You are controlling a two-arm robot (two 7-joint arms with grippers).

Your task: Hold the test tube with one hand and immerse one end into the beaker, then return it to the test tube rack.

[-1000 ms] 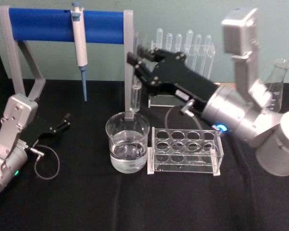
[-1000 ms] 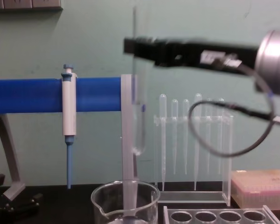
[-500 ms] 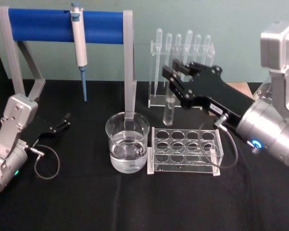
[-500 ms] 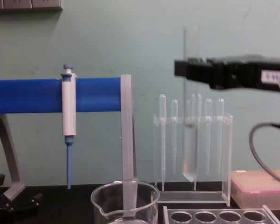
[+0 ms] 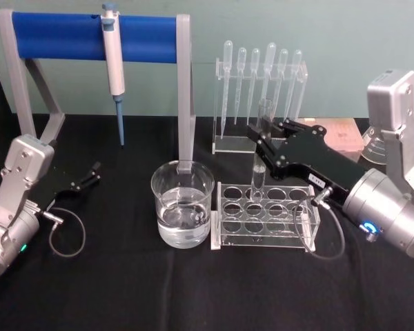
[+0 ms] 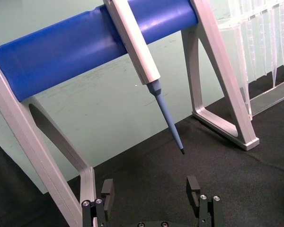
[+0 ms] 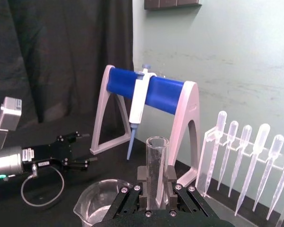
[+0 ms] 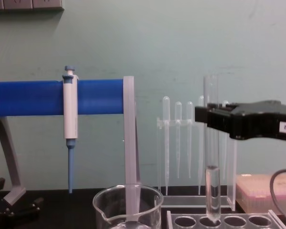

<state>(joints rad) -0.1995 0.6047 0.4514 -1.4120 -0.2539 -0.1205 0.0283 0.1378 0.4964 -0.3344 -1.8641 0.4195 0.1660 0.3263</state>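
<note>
Your chest view shows liquid in the long clear glass test tube — the head view shows that too. Black right gripper pinches the tube upright near its rim, its bottom entering a back-row hole of the clear acrylic rack, just beside the wide glass beaker. Left gripper is spread, parked near the desk's left edge.

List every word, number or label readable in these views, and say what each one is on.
White label on the right claw, which holds the test tube: dark characters, too blurred to read.
White label on the left claw, seen from the right wrist view: too small to read.
No other text or signs are legible.
</note>
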